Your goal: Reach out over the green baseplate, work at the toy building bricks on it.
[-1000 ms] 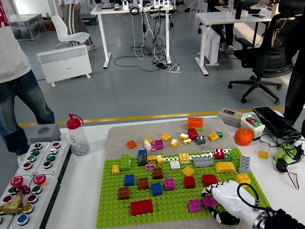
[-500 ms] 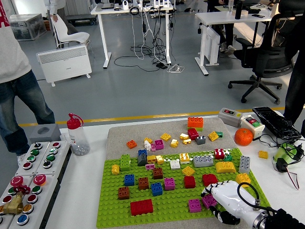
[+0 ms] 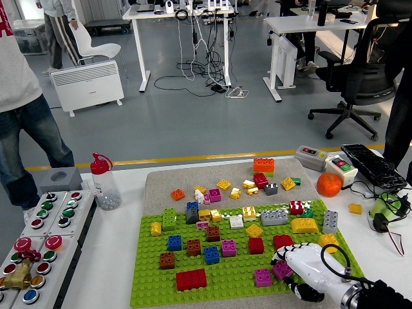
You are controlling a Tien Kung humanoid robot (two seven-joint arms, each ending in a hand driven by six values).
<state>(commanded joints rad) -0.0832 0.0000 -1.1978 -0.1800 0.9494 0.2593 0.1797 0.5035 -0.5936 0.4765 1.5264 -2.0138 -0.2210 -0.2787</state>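
Green baseplate lies on the grey mat at the near middle of the white table, studded with single bricks, the wide red brick at its near left being the largest of them. Right hand rests over the baseplate's near right corner, white fingers curled down around a purple brick; whether it is truly gripped I cannot tell. Magenta brick sits just left of the hand, red brick just beyond it.
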